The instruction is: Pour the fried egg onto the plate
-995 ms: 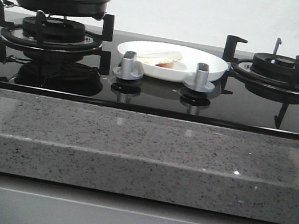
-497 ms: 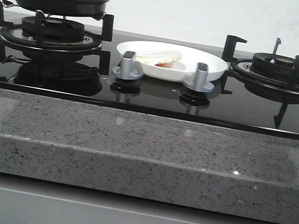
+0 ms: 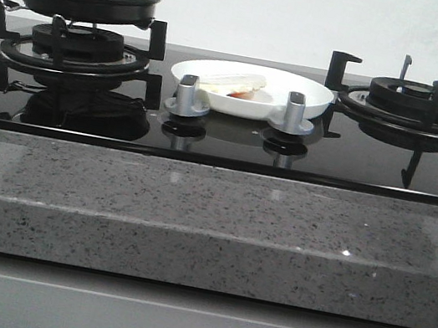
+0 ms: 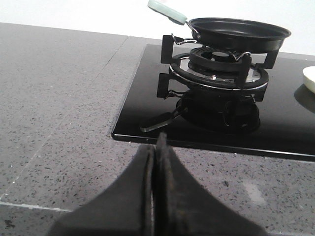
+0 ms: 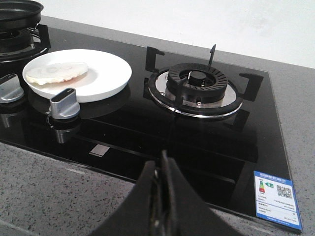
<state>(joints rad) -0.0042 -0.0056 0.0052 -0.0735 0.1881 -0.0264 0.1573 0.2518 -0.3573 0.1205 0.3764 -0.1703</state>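
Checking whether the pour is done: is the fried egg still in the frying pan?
No, the fried egg lies on the white plate between the two burners, apart from the black frying pan.

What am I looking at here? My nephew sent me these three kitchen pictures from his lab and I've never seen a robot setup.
It is a robot with two arms, each ending in a pincer-like end effector. One picture looks forward over a gas stove; the other two come from cameras on the wrists, so the dark wedges at their lower edges are the left end effector and right end effector. Both are shut and hold nothing, away from the cookware.

On the left burner sits a black frying pan. Between the burners, behind two silver knobs, is the plate with the fried egg lying on it. The right burner is bare. So the egg appears already served.
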